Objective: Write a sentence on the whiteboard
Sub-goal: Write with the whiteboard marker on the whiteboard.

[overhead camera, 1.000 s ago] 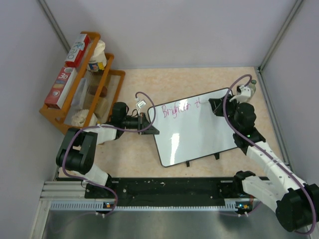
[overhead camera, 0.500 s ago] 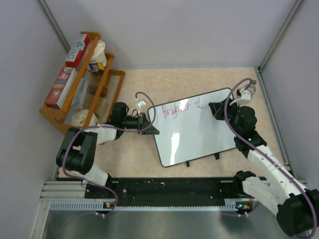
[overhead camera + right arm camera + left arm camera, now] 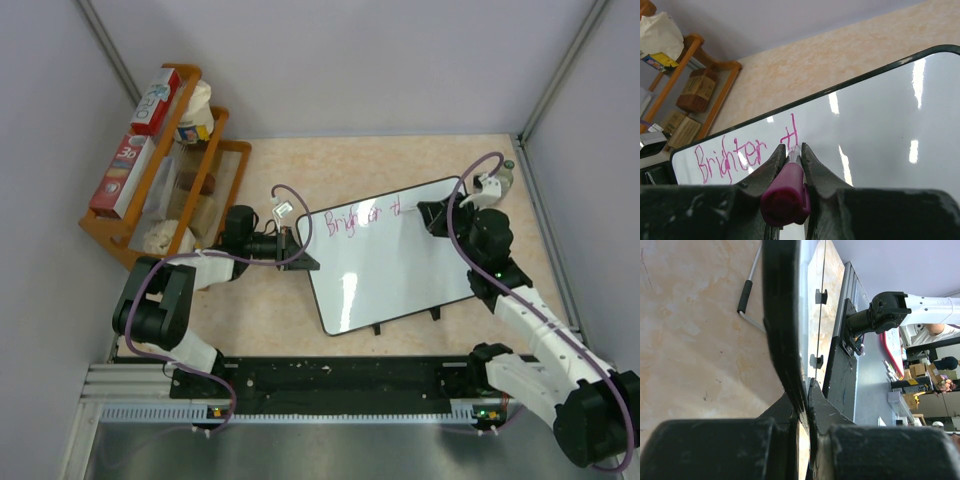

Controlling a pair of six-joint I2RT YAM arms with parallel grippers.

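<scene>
"Brighter th", pink, on the whiteboard

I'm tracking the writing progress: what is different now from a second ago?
The right gripper, shut on the pink marker, shifted only slightly near the whiteboard's far edge. The sentence seems to have gained a tall stroke beside the "t" after "Brighter". Nothing was grabbed or released. The left gripper stays clamped on the whiteboard's left edge, and the whiteboard has not moved.

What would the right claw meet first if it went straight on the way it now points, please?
The whiteboard: the right claw, shut on the pink marker, points nearly level at its glossy face beside the half-written sentence. The marker tip looks to be at the surface, though contact is hard to judge.
</scene>
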